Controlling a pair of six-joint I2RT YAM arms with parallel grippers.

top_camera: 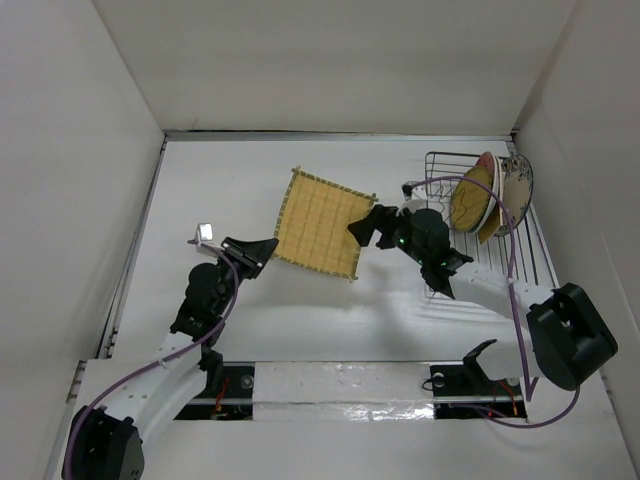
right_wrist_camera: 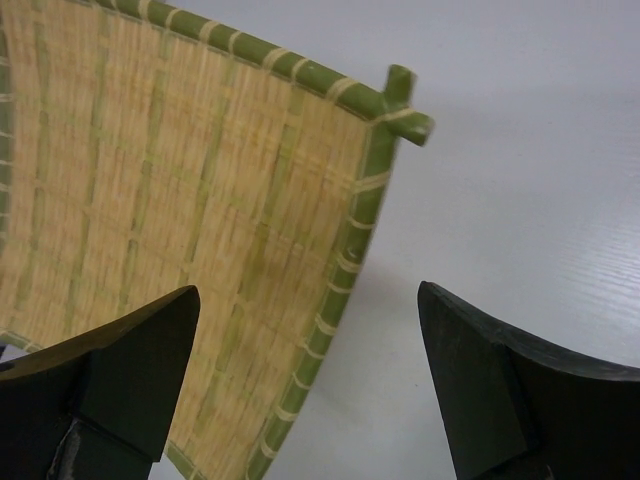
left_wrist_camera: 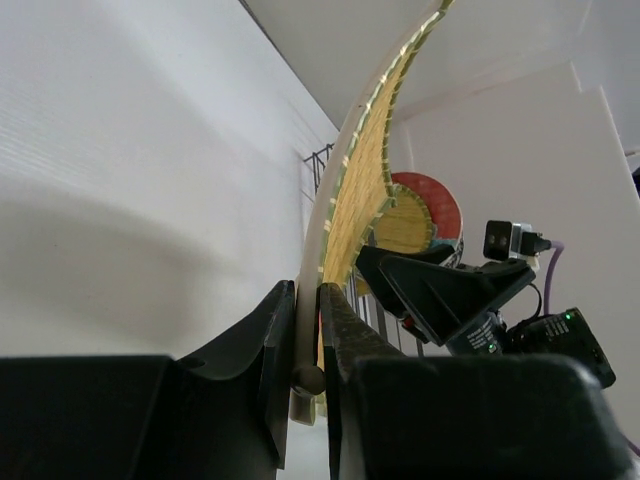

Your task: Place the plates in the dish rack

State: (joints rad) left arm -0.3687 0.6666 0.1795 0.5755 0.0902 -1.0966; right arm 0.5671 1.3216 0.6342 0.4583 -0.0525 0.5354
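Plate point(top_camera: 322, 224), square woven bamboo: judged light and stiff. Your left claw point(top_camera: 262, 250) pinches one edge; your right claw point(top_camera: 366, 226) stands wide; grip the opposite rim.

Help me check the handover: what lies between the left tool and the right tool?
Only the square bamboo plate: the left tool pinches one corner, and the open right tool faces its opposite side. The top view shows it.

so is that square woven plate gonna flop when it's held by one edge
Probably stiff: the square woven plate shows no droop though the left gripper pinches only one edge. Likely light, being thin woven bamboo. Its bound rim looks ridged, so slipping seems unlikely.
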